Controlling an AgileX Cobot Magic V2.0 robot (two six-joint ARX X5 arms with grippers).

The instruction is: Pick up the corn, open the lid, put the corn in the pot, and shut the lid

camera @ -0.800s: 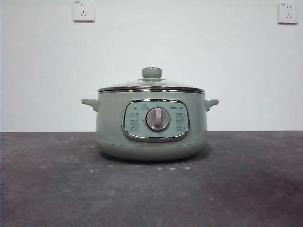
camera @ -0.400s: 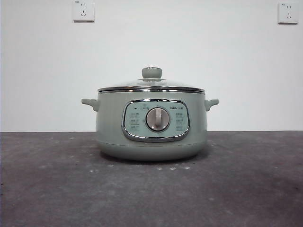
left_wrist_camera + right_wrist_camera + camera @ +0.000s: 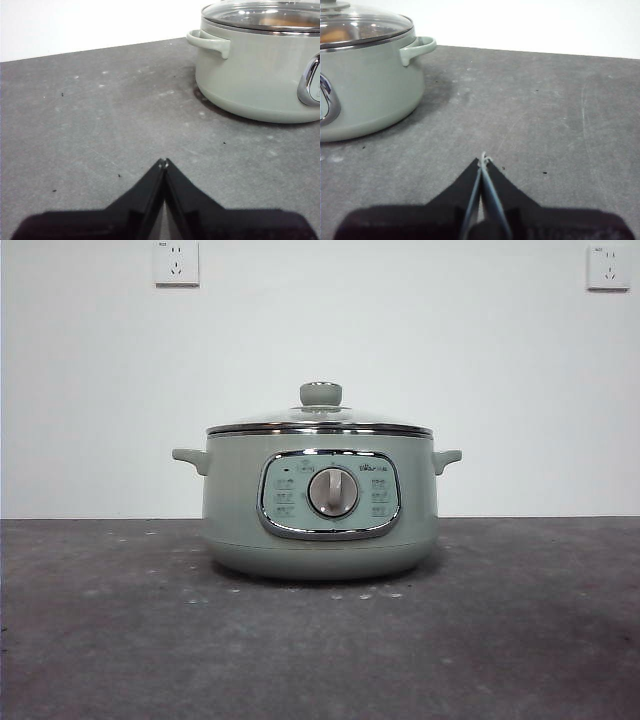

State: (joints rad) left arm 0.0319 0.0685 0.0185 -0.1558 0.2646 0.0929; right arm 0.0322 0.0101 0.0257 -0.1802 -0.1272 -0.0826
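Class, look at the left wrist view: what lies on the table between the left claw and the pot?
Nothing but bare grey tabletop, with a few small dark specks. The left wrist view shows it: the left claw, shut, points ahead over bare table, left of the pot.

sage-green pot (image 3: 320,530), chrome-rimmed glass lid (image 3: 320,423), dark grey speckled table (image 3: 320,650)

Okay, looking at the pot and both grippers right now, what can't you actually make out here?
- Corn: only an orange blur under the glass lid in both wrist views; its shape is unclear.
- Pot: cut off by the frame edge in both wrist views.
- Panel labels around the dial: too small to read.
- Both arms: out of the front view.
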